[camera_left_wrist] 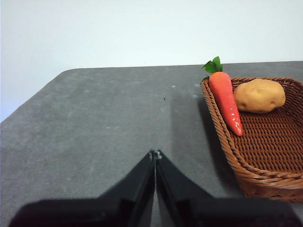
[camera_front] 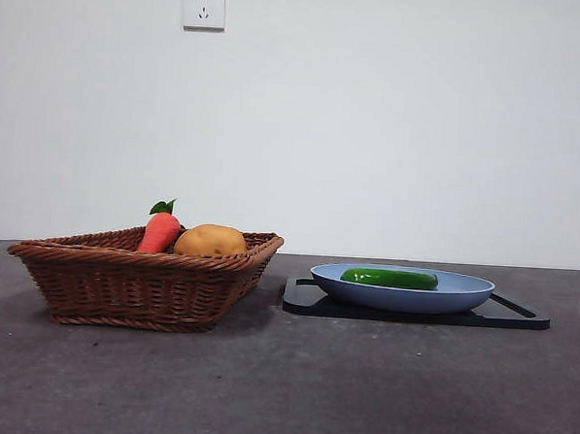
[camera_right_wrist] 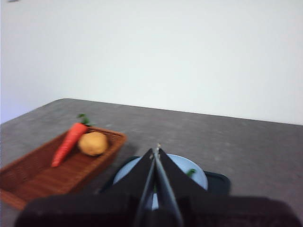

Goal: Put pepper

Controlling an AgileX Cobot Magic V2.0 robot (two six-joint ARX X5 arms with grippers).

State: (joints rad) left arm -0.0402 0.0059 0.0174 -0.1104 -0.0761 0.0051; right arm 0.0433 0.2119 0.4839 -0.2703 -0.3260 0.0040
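- Pepper [camera_front: 390, 278] lies flat in the blue plate [camera_front: 461, 296], plate on a black tray [camera_front: 518, 315], right side of table [camera_front: 281, 392]. Not gripped by anything.
- Basket [camera_front: 121, 286] sits left, w/ carrot [camera_front: 160, 232] and potato [camera_front: 210, 240] at its far end; near part of the basket is free.
- Left tool [camera_left_wrist: 155, 154]: jaws pressed together, holding nothing, over bare table just left of the basket.
- Right tool [camera_right_wrist: 156, 152]: jaws closed tip to tip, empty, up on the near side of the plate; pepper mostly hidden behind it in the right wrist view, only a green bit shows. That view is blurred.
- Neither arm shows in the front view.
- Risk 1: pepper is glossy, round — likely to roll or squirt out if pinched off-centre or near an end.
- Risk 2: jaws must open before coming down; a shut tool would just shove the pepper or tip the plate.
- Risk 3: shallow plate may slide on the tray if the rim gets hit.
- Risk 4: if the basket is the goal (my guess, task doesn't say), a low carry could clip its rim; a drop at the far end could land on carrot/potato and bounce.
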